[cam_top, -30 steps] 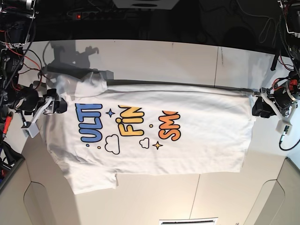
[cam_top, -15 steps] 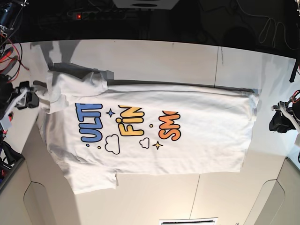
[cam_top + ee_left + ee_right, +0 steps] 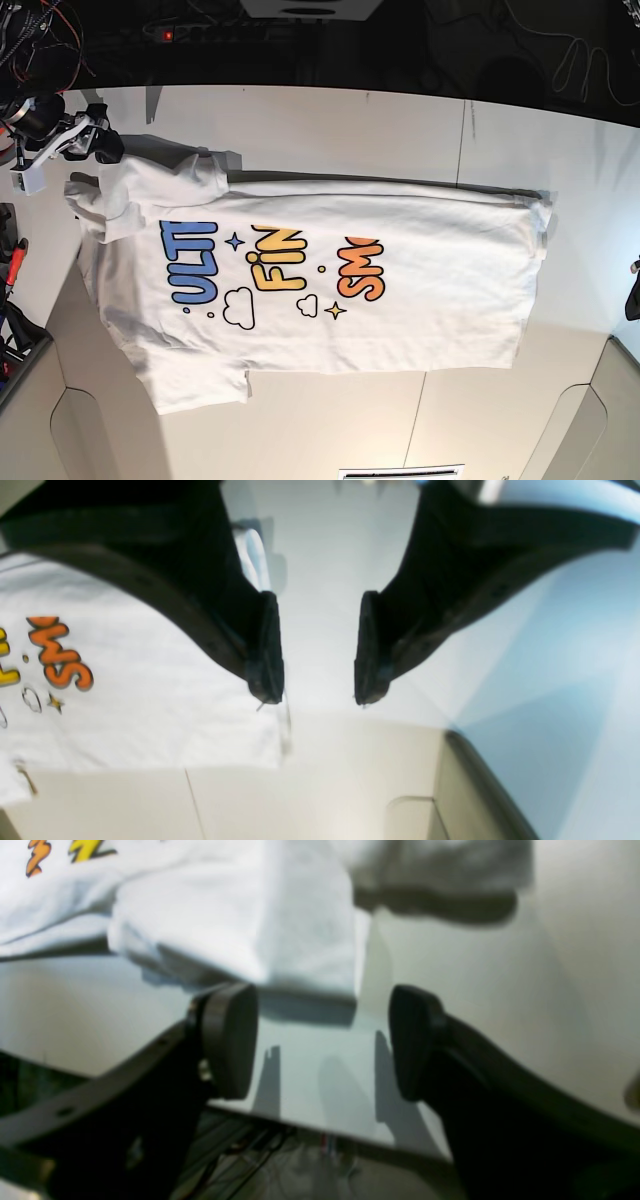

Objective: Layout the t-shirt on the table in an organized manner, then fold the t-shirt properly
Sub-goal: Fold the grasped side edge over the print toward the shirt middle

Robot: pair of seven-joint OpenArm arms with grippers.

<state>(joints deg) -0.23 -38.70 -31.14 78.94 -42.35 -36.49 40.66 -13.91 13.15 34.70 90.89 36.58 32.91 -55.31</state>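
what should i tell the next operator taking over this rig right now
Left hand: open, empty, over bare table just off the t-shirt's hem end.
Right hand: open, empty, close to the bunched sleeve at the table's far edge.
T-shirt: on the table, print up, one long edge folded over so the ends of the words are hidden. One sleeve lies flat near the front edge.
Done: one lengthwise fold.
Left: tidy the bunched sleeve and finish the remaining folds.
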